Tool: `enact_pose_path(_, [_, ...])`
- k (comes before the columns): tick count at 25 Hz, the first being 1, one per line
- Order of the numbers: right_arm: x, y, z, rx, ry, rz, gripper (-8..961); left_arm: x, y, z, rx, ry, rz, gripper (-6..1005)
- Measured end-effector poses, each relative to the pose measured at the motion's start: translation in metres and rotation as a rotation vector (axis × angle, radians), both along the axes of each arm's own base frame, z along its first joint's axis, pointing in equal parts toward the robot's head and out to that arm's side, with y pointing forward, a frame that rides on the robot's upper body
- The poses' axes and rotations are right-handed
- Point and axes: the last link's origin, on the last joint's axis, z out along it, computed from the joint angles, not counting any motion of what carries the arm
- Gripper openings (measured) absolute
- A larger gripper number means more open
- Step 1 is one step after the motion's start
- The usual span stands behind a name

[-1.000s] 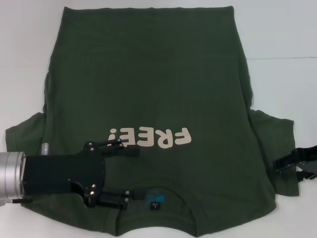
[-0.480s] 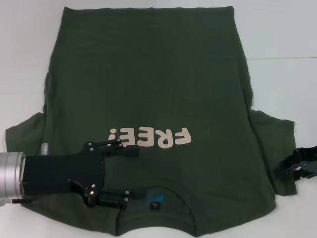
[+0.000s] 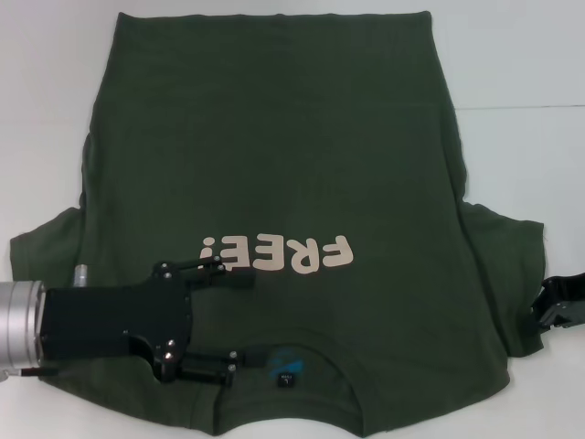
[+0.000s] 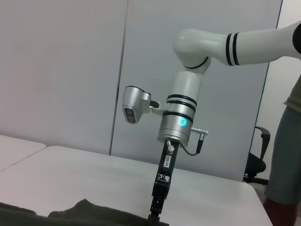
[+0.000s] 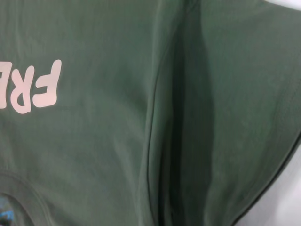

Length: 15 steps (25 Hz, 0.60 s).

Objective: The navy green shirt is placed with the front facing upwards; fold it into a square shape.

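Note:
The navy green shirt point(image 3: 274, 165) lies flat on the white table, front up, with the cream "FREE!" lettering point(image 3: 279, 254) and the collar point(image 3: 292, 361) toward me. My left gripper point(image 3: 228, 320) hovers open over the shirt's near left part, beside the collar, with nothing between its fingers. My right gripper point(image 3: 562, 306) sits at the far right, closing on the right sleeve's edge. The right wrist view shows the shirt point(image 5: 94, 117) close up, with a long fold by the sleeve. In the left wrist view the right gripper point(image 4: 155, 212) points down at the shirt's edge point(image 4: 84, 212).
Bare white table point(image 3: 521, 73) surrounds the shirt on the far side and right. The left sleeve point(image 3: 46, 251) spreads toward the left edge. Beyond the table, a person point(image 4: 287, 141) and an office chair point(image 4: 256, 155) stand near a grey wall.
My right gripper has closed most of the way at the sleeve's edge, partly out of the head view. The left gripper and the shirt have not moved.

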Motion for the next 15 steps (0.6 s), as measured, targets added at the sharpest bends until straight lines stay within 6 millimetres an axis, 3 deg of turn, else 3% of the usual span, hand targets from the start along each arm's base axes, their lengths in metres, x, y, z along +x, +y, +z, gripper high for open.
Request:
enact_pose_path(10, [0.002,0.0,0.002,0.004,-0.008,0.024,26,-0.001,-0.001,0.0,0.005,-0.003,0.003,913])
enact_pose_path(15, [0.009,0.004,0.023,0.094,-0.057,0.058,30,-0.001,-0.001,0.0,0.008,-0.008,0.003,913])
